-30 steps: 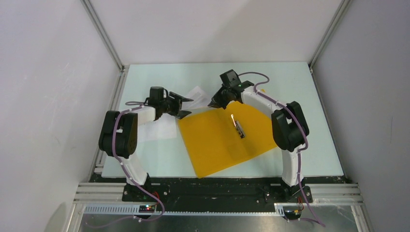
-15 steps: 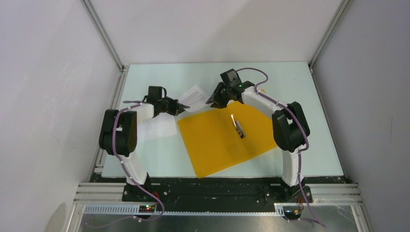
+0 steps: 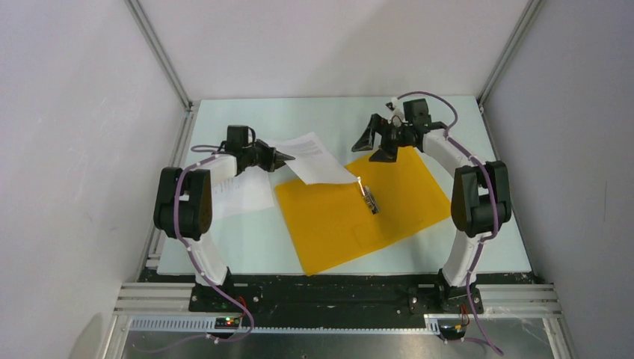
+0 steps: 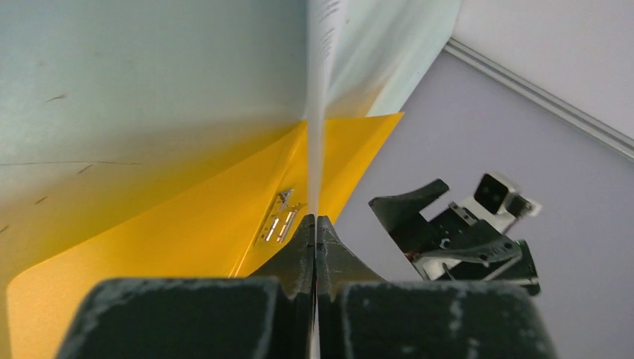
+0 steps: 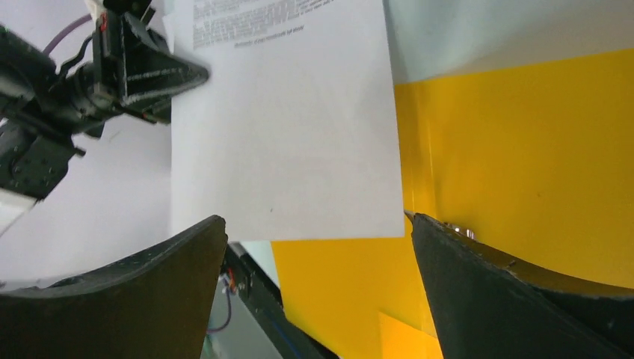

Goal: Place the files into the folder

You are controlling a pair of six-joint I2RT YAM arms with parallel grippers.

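Note:
The orange-yellow folder (image 3: pixel 351 217) lies open on the table with its metal clip (image 3: pixel 368 198) showing. One of the files, a white printed sheet (image 3: pixel 318 158), hangs over the folder's far left corner. My left gripper (image 3: pixel 288 157) is shut on its left edge; in the left wrist view the sheet (image 4: pixel 318 112) runs edge-on out of the closed gripper (image 4: pixel 315 221). My right gripper (image 3: pixel 374 142) stands open, apart from the sheet, above the folder's far edge. In the right wrist view the sheet (image 5: pixel 284 134) and folder (image 5: pixel 523 149) lie beyond my open gripper (image 5: pixel 318 224).
More white sheets (image 3: pixel 243 193) lie on the table left of the folder, beside the left arm. White walls and metal frame posts (image 3: pixel 161 56) enclose the table on three sides. The table's bare far part (image 3: pixel 336 112) lies behind both grippers.
My right gripper opened, let go of the sheet and drew back to the right. My left gripper shut on the sheet's left edge, and the sheet now spreads over the folder's corner.

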